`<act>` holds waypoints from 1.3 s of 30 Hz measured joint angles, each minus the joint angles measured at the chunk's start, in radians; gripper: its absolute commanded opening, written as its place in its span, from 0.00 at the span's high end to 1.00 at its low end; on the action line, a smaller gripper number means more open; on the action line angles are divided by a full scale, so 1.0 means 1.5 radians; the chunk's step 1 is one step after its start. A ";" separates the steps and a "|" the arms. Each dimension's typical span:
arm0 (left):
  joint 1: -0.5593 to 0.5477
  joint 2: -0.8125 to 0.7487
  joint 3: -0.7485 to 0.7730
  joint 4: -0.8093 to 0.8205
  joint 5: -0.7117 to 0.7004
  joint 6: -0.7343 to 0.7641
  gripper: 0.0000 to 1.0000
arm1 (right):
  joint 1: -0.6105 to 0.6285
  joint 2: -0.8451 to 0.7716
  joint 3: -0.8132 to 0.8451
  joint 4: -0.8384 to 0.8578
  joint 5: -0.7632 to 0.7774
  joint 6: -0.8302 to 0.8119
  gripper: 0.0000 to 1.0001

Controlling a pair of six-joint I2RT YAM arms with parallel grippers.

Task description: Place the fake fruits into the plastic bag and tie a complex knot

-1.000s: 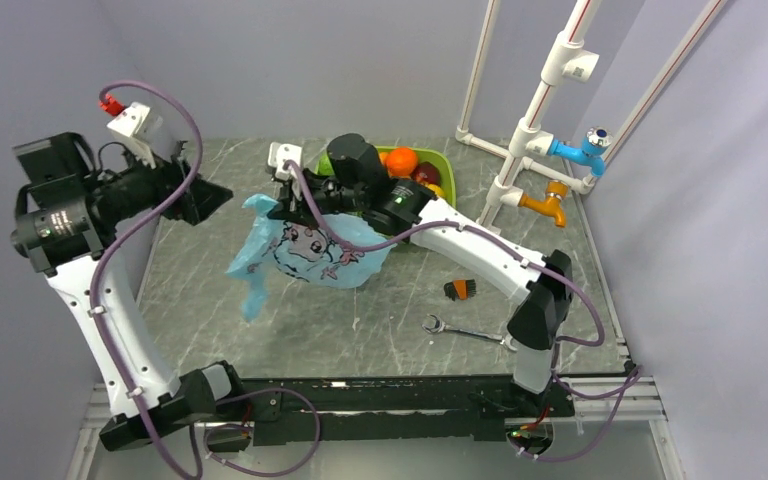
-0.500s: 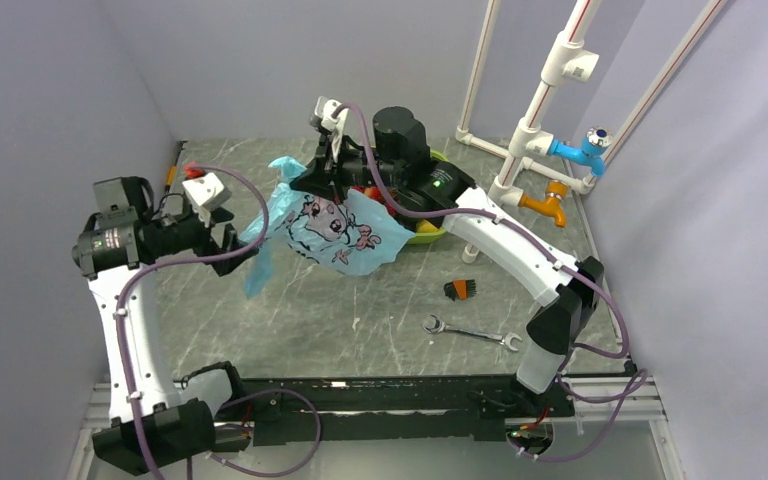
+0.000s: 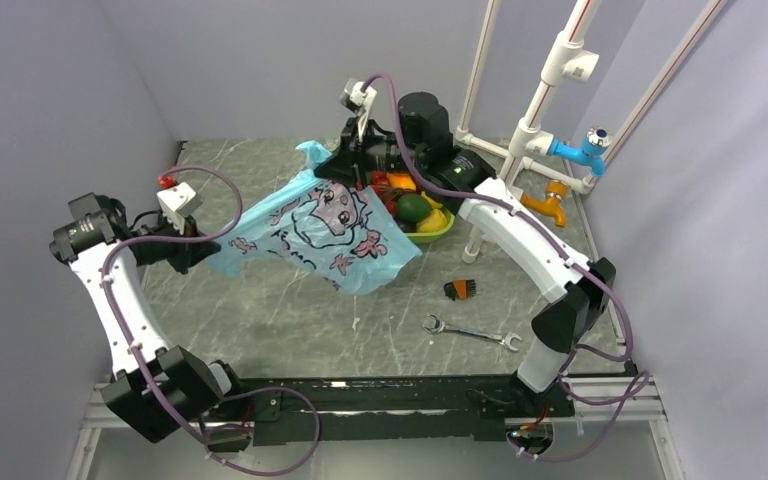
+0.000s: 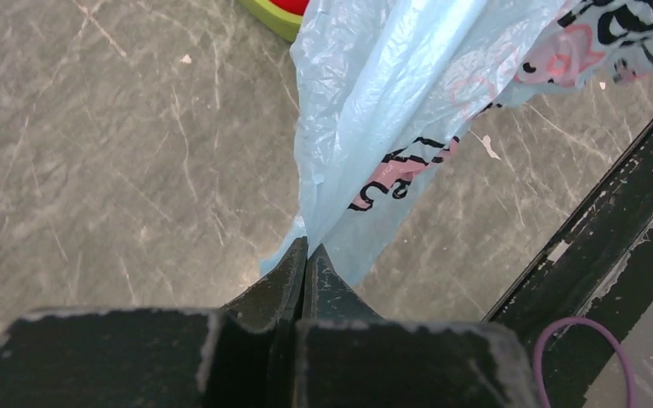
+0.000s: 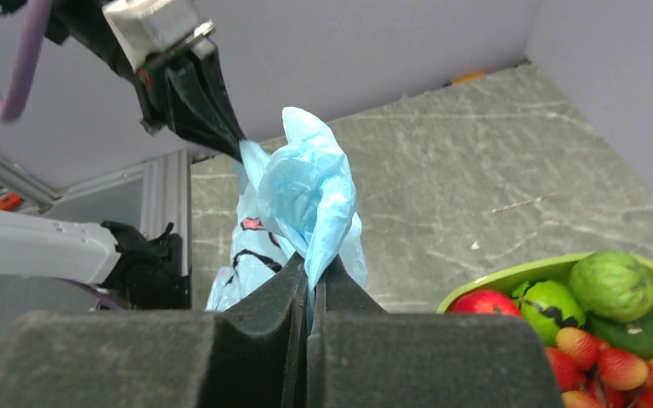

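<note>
The light-blue plastic bag (image 3: 320,225) hangs stretched above the table between both arms. My left gripper (image 3: 210,250) is shut on the bag's lower left corner, the plastic (image 4: 391,102) running away from its tips (image 4: 306,246). My right gripper (image 3: 335,165) is shut on a bunched end of the bag (image 5: 315,187), pinched at its tips (image 5: 310,263). The fake fruits (image 3: 410,205), red, green, orange and yellow, lie in the lime-green tray (image 3: 440,228) behind the bag, and they also show in the right wrist view (image 5: 612,285). No knot is in view.
A wrench (image 3: 465,331) and a small orange-and-black piece (image 3: 460,289) lie on the table at the front right. A white pipe frame (image 3: 530,130) with blue and orange taps stands at the back right. A black rail (image 4: 612,170) runs along the near edge.
The left gripper came down, open, and shut on the bag's lower corner. The right gripper carried its end up and to the right, pulling the bag taut.
</note>
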 measured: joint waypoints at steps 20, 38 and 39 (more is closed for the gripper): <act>-0.035 0.143 0.046 0.201 -0.175 -0.468 1.00 | 0.007 0.224 0.135 -0.121 0.256 -0.094 0.01; -0.095 0.326 0.160 0.293 -0.306 -0.639 1.00 | 0.035 -0.016 -0.281 -0.167 0.157 -0.338 0.14; -0.097 0.326 0.160 0.292 -0.307 -0.638 1.00 | 0.039 -0.003 -0.286 -0.163 0.166 -0.344 0.12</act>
